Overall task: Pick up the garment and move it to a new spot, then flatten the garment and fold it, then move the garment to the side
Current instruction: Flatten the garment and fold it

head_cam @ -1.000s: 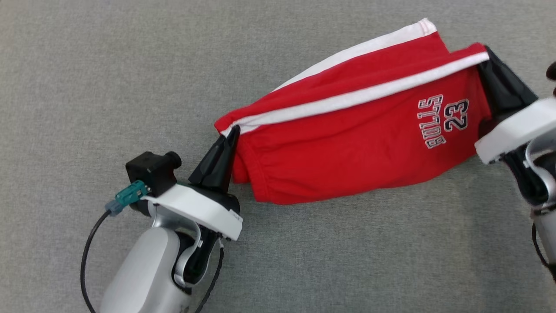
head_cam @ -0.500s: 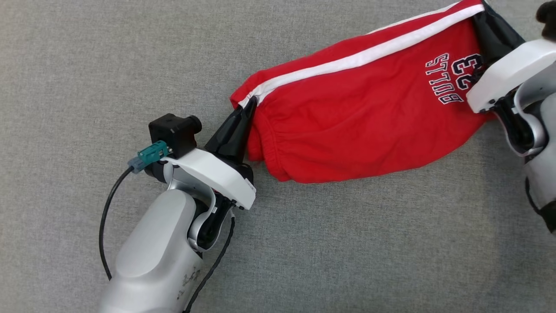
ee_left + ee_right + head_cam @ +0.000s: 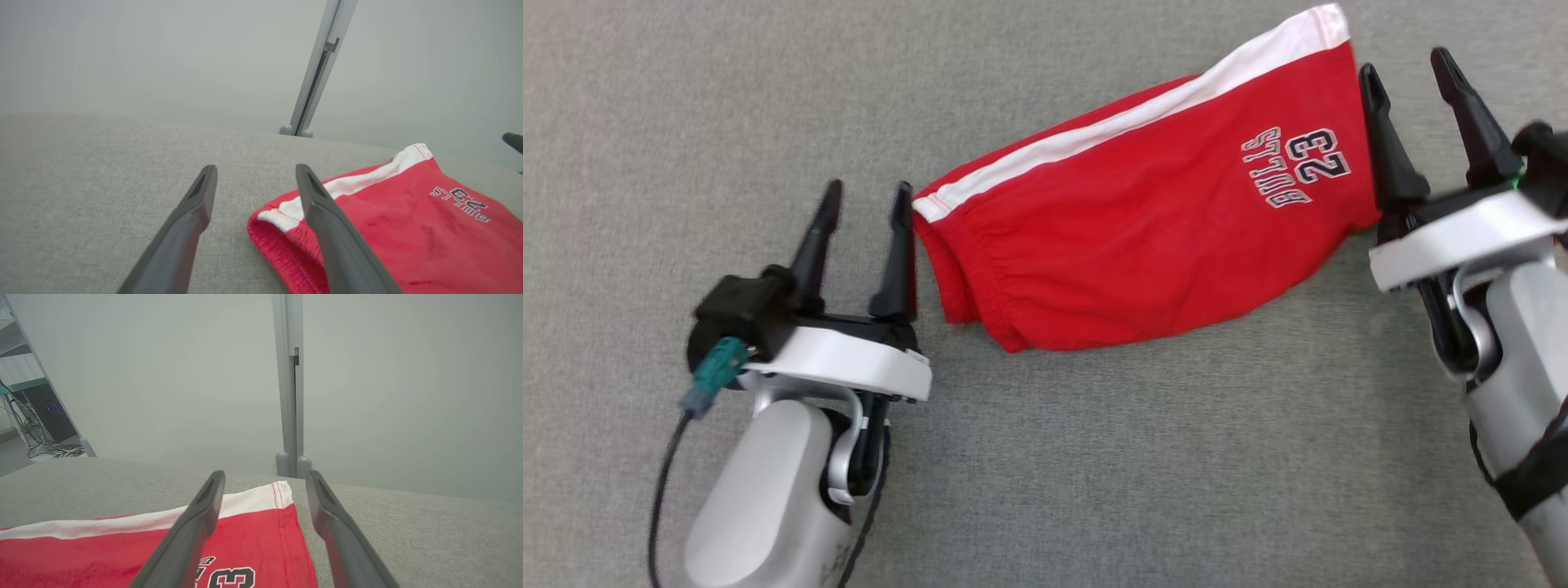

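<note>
The garment (image 3: 1143,229) is a pair of red shorts with a white side stripe and "BULLS 23" print, folded and lying on the grey cloth surface (image 3: 1094,457). My left gripper (image 3: 866,198) stands open just left of the elastic waistband end, holding nothing. At the hem end my right gripper (image 3: 1409,64) is open too, its fingers spread beside the cloth. The left wrist view shows the garment (image 3: 408,228) behind that gripper's (image 3: 255,171) right finger. In the right wrist view the garment's hem corner (image 3: 261,535) lies between the fingers of the gripper (image 3: 265,475).
A pale wall with a grey upright post (image 3: 289,384) stands beyond the surface's far edge. Shelving and loose cables (image 3: 36,437) sit past the far left corner in the right wrist view. Bare grey cloth stretches in front of and left of the shorts.
Both grippers have opened and let go of the garment, which now lies flat on the surface. Each arm has drawn back slightly from its end of the shorts.
</note>
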Available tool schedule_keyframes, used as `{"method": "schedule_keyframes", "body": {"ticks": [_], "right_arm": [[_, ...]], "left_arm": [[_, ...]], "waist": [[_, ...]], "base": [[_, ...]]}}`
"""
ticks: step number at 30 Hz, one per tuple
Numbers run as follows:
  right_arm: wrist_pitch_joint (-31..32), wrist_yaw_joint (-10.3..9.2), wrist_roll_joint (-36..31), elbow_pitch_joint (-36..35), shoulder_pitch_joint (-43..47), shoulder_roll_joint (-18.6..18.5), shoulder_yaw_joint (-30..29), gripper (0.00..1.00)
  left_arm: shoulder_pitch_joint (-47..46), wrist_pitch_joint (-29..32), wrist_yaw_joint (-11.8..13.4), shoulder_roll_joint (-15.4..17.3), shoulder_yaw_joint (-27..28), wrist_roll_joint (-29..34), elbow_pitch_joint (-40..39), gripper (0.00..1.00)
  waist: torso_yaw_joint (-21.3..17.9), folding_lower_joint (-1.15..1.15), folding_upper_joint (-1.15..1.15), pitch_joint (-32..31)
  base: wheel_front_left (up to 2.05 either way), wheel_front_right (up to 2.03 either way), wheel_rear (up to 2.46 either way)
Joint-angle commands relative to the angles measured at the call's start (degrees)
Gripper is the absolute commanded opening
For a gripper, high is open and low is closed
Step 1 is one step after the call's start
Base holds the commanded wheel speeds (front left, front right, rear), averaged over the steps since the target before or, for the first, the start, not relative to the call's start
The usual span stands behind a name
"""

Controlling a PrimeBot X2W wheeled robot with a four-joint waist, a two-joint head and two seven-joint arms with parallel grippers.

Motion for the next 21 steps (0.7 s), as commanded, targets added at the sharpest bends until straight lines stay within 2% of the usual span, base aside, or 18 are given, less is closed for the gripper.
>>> {"method": "schedule_keyframes", "body": {"ticks": [1, 4, 9, 16, 21], "right_arm": [[-0.4, -0.03, -1.0, -1.5, 1.8, 0.0, -0.8, 1.0], [-0.5, -0.03, -2.5, -6.0, 6.6, 1.2, -3.5, 1.0], [-0.4, -0.03, -4.2, -11.9, 14.2, 2.9, -7.0, 1.0], [1.9, -0.03, -7.1, -18.3, 25.5, 4.9, -10.8, 1.0], [4.3, -0.03, -8.8, -23.0, 32.1, 6.2, -12.5, 1.0]], "left_arm": [[1.0, -0.3, 0.5, 0.4, 1.2, 0.8, -1.5, 1.0], [3.2, -0.3, 1.0, 0.9, 3.7, 3.2, -5.1, 1.0], [6.0, -0.3, 0.9, 2.1, 6.3, 5.2, -6.1, 1.0], [10.8, -0.3, 0.8, 4.3, 6.6, 7.1, -4.1, 1.0], [14.7, -0.3, 1.2, 4.6, 6.3, 7.8, -3.5, 1.0]], "waist": [[-1.4, 0.0, 0.0, -1.6], [-3.0, 0.0, 0.0, -3.5], [-5.8, 0.0, 0.0, -6.8], [-8.8, 0.0, 0.0, -10.9], [-10.2, 0.0, 0.0, -12.3]], "base": [[0.0, 0.0, 0.0], [0.0, 0.0, 0.0], [0.0, 0.0, 0.0], [0.0, 0.0, 0.0], [0.0, 0.0, 0.0]]}}
